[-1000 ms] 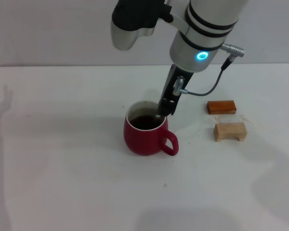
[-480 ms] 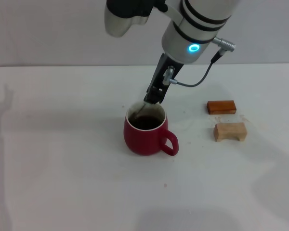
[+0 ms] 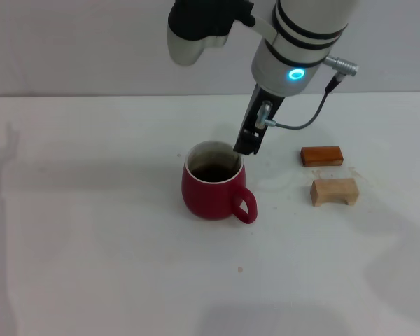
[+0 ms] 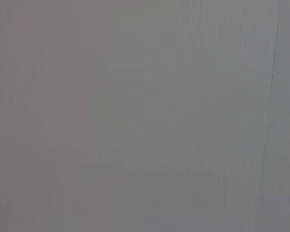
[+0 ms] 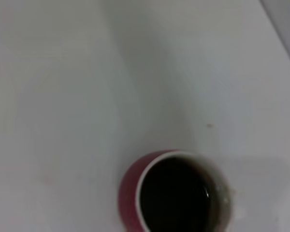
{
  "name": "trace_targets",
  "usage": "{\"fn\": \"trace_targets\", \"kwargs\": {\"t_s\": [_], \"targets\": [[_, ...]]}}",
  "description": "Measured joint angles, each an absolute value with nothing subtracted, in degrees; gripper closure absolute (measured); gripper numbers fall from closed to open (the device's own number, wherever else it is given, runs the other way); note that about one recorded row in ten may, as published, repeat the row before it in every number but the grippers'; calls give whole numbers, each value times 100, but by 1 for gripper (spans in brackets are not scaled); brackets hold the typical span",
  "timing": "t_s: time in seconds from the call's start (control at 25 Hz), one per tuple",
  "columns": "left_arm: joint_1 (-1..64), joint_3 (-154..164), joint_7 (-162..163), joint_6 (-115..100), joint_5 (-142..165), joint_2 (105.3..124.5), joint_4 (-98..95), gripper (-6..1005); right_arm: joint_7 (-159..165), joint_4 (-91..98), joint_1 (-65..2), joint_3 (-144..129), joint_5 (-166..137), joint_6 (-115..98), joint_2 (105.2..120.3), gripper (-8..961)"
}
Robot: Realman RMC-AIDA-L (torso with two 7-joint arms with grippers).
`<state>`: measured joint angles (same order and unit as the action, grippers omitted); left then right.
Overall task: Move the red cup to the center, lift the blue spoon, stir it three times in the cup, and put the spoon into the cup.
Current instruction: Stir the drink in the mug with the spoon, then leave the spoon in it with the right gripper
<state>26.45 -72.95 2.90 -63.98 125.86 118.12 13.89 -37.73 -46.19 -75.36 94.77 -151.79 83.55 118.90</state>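
Head view: cup (image 3: 211, 189) mid-table, upright, handle toward 4 o'clock, dark liquid inside.
Spoon: in the right gripper, dipping into the cup.
Right gripper (image 3: 245, 145): at the cup rim's 1 o'clock; nearly closed, on the spoon.
Blocks: brown block (image 3: 322, 155) and wooden block (image 3: 334, 191) at 3 o'clock, close together.
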Motion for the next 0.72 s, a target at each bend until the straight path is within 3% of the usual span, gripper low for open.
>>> {"fn": "trace_targets", "kwargs": {"t_s": [0.72], "targets": [[2636,-7295,290,-6416,12586,11821,1407,140,-3766,-4602,-7534,9509,-14972,7921,11875,795]]}}
